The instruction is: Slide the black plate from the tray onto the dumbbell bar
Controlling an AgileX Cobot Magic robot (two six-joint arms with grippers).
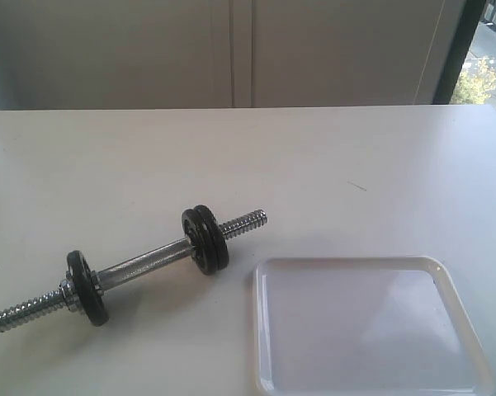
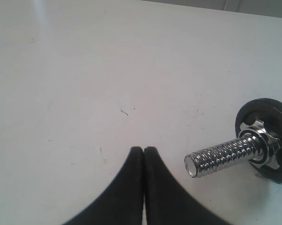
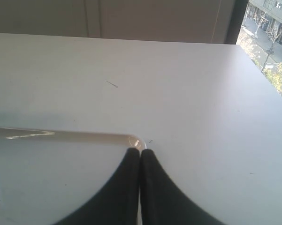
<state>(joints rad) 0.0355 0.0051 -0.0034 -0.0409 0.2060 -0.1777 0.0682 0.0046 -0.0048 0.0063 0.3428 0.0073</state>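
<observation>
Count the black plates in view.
3 black plates: one near the dumbbell bar's left end, two pressed together near its right end. None shows on the tray. Others may be hidden.

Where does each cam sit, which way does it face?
Exterior: above the near edge of the table, facing the far wall; dumbbell bar, tray; no arm shows.
Left wrist: behind the shut left gripper, looking down at the bar's threaded end.
Right wrist: behind the shut right gripper, over the tray's corner, facing the far wall.
Shared: exterior and left wrist, the bar; exterior and right wrist, the tray.
</observation>
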